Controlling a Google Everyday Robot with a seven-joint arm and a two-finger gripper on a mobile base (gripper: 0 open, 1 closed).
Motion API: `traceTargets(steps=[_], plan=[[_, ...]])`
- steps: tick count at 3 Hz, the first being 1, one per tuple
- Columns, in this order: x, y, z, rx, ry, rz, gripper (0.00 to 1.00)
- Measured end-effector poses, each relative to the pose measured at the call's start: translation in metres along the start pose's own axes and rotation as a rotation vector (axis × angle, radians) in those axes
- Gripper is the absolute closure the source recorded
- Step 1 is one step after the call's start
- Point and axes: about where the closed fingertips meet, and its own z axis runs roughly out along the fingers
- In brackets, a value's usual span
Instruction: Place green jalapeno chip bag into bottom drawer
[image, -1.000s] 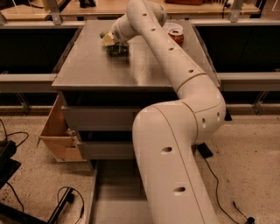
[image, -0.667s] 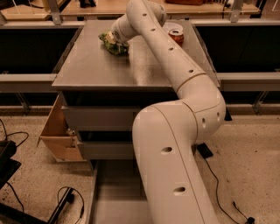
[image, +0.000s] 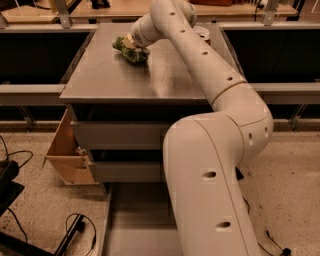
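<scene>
Cab. top: gripper touching green jalapeno chip bag

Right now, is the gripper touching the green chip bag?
Touching. In the camera view the gripper sits right on the green jalapeno chip bag atop the cabinet, overlapping it with no gap.
</scene>
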Motion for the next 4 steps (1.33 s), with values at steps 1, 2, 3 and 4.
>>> traceTargets(steps=[1,2,3,4], plan=[[-0.028,-0.025,-0.077,0.098,-0.102,-0.081,1.0],[-0.073,-0.039,-0.197,0.238,-0.259,-0.112,1.0],[-0.118,0.0,-0.299,0.311,-0.387,-0.18,1.0],[-0.085,0.066,-0.312,0.208,-0.365,-0.162,1.0]])
